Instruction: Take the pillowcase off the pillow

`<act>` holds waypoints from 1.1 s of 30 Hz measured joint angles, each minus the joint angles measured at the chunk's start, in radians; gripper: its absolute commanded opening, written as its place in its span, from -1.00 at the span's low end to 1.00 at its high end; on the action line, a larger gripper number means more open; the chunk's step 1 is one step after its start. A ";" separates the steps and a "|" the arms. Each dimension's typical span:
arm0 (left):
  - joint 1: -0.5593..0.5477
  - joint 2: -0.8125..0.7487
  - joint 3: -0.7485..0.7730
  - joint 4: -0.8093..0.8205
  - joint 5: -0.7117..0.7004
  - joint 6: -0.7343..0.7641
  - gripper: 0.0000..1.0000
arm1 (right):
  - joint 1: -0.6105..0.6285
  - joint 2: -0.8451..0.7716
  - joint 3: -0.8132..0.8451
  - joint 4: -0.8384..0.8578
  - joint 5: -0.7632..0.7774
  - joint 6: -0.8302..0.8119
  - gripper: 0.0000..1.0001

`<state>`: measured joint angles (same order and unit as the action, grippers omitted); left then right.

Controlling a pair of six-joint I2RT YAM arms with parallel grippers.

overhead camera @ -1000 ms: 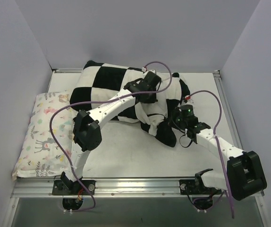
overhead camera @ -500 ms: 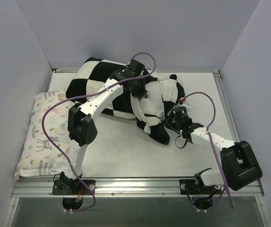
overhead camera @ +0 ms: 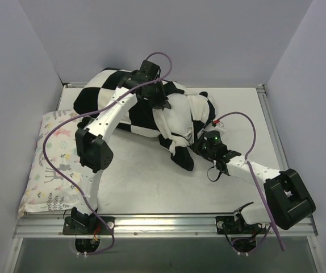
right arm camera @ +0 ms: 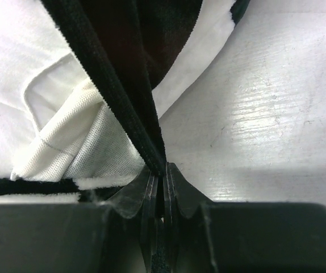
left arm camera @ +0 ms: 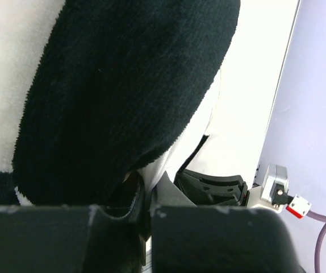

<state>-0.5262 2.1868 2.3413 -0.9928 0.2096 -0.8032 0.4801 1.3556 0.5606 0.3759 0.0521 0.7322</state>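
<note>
1. Grey walls box a pale table (overhead camera: 151, 182); the pillowcase (overhead camera: 95, 99) bunches at 12 o'clock. Mid-strip, I judge: next, the two ends need pulling apart.
2. Left wrist: the left gripper (left arm camera: 143, 199) pinches pillowcase plush.
3. Right wrist: the right gripper (right arm camera: 162, 176) clamps the black hem, with the pillow (right arm camera: 72, 142) at 9 o'clock. No writing is legible.

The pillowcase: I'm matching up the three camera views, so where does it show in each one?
Top external: pillowcase bunched at the far middle of the table, under the left arm.
Left wrist: fills the upper left, a black patch over white.
Right wrist: its black edge runs from the top down into the right gripper's shut jaws.
Shared landmark: the pale table, on the right side in both wrist views.
</note>
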 measured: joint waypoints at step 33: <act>-0.185 -0.002 0.037 0.145 -0.252 -0.012 -1.00 | 0.050 -0.288 0.290 -0.601 0.027 -0.023 0.67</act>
<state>-0.7116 2.1845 2.3787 -0.8474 -0.0425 -0.8150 0.5301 1.0672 0.8509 -0.2249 0.0788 0.7094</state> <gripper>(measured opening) 0.031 0.891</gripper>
